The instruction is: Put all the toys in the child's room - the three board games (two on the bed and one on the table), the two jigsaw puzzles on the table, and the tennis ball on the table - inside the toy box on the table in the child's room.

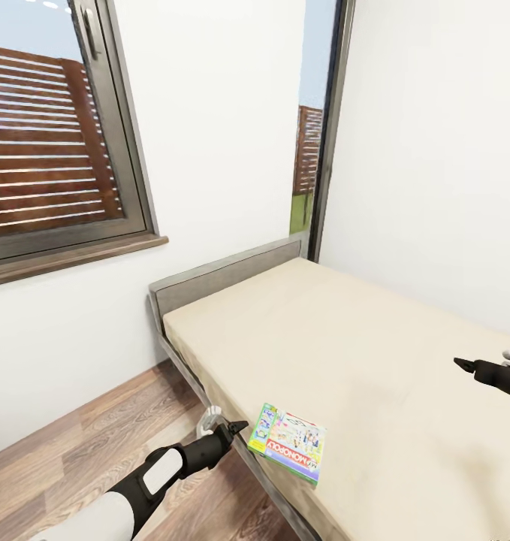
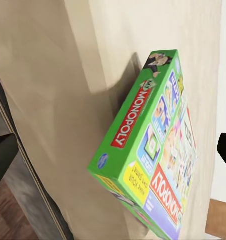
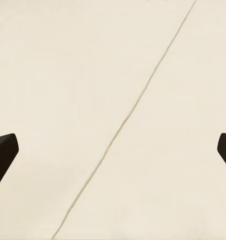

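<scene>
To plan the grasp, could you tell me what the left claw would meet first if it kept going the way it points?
Most likely the Monopoly box at the bed's near edge; the open left claw points straight at it, though depth is uncertain.

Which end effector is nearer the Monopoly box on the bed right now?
Left. The left end effector sits just off the Monopoly box by the bed edge; the right end effector hangs farther away over the mattress.

Board game (image 1: 289, 440): green Monopoly box (image 2: 153, 150), lay flat at the bed's (image 1: 375, 353) near edge, toward six o'clock.
</scene>
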You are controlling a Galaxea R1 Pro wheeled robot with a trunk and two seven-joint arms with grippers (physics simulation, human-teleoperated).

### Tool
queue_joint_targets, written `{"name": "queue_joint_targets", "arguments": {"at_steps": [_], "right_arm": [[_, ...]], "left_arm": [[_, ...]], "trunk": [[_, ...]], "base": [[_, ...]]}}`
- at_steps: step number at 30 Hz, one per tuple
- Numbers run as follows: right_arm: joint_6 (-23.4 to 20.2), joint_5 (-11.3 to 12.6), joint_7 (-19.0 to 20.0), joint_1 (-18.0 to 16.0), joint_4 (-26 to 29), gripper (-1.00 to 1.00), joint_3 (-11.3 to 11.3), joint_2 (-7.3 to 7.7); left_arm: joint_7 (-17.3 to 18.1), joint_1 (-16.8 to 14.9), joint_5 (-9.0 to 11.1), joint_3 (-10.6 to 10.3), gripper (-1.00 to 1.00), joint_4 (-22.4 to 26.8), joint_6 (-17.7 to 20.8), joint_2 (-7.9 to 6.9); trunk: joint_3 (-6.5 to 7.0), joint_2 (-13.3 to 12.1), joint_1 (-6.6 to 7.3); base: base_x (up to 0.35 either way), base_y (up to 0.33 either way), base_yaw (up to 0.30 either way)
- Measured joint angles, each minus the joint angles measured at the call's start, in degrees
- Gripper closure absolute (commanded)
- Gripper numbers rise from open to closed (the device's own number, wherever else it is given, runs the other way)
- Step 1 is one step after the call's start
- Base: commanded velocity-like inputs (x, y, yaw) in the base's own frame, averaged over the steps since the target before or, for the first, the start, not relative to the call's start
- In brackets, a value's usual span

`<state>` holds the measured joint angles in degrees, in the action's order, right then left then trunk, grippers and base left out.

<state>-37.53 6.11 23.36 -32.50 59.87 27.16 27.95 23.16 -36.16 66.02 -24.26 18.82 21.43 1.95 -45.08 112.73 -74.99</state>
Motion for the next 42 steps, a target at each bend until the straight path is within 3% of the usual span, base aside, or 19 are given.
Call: {"name": "queue_joint_targets", "arguments": {"at_steps": [15,42], "right_arm": [[0.0,0.0,0.0,0.0,0.0,-1.0,0.0,0.0],[0.0,0.0,0.0,0.0,0.0,-1.0,1.4,-0.07]], "left_arm": [[0.0,0.0,0.0,0.0,-1.0,0.0,0.0,0.0],[0.0,0.0,0.0,0.0,-1.0,0.0,-0.1,-0.09]], "trunk": [[0.0,0.0,0.0],[0.0,0.0,0.0]], "base": [[0.0,0.0,-0.13],[0.0,0.0,-0.015]]}}
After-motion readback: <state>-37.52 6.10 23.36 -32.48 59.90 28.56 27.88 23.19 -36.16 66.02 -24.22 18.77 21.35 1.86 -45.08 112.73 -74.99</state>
